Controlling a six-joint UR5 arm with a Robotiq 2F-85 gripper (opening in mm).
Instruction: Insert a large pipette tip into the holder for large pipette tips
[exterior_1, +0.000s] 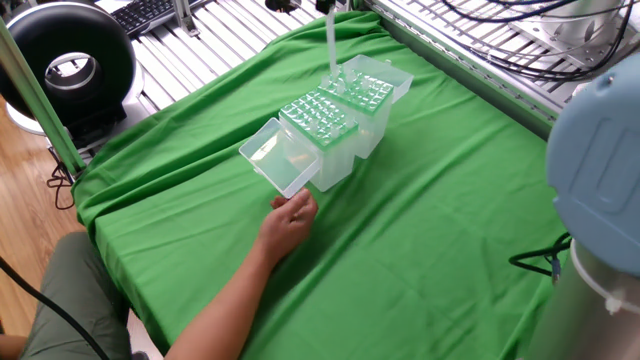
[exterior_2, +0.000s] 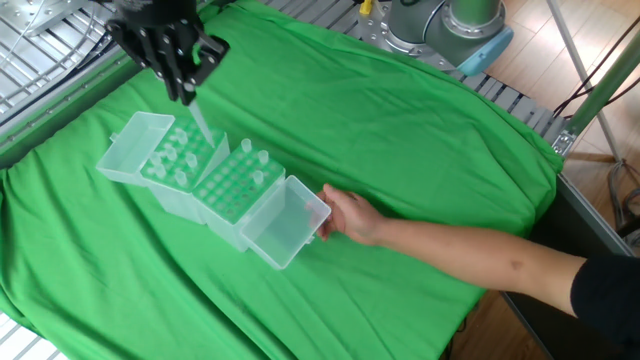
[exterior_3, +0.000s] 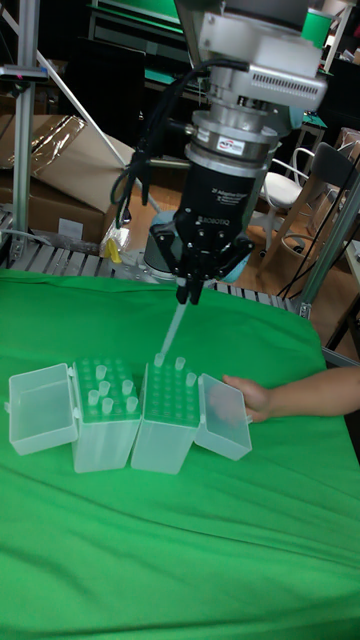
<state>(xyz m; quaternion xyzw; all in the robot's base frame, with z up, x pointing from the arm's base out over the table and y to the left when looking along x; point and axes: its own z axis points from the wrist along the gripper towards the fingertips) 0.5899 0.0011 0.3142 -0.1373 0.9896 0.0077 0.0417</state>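
While the gripper (exterior_3: 190, 290) is hanging over the two boxes, its jaws are pinching the top end of a large pipette tip (exterior_3: 172, 330), so the tip is up in the air and not in any hole yet. In the tall view the tip is leaning a little, and its thin end is pointing down at the top edge of the holder for large pipette tips (exterior_3: 165, 430), on the side next to the shorter tip box (exterior_3: 105, 440). I cannot tell if the thin end is touching the green grid or is just above it.

Both boxes are sitting side by side, touching, on the green cloth (exterior_1: 430, 220) that is covering the desk. The clear lid (exterior_3: 222, 415) of the holder is lying open, away from the shorter box. A person's hand (exterior_2: 350, 212) is resting right at that lid, maybe keeping the holder from sliding. A few tips (exterior_2: 262, 157) are standing in the holder's holes, and many holes are looking free.

I think the picking-up part is done, because the tip is sitting tight in the jaws. The carrying part is looking almost done too, since the tip is right at the holder. What is left is the tricky part: lining the thin end up with one free hole, pushing the tip down into it, then letting go and lifting away. The lean of the tip could make it miss the hole or slip between the two boxes.
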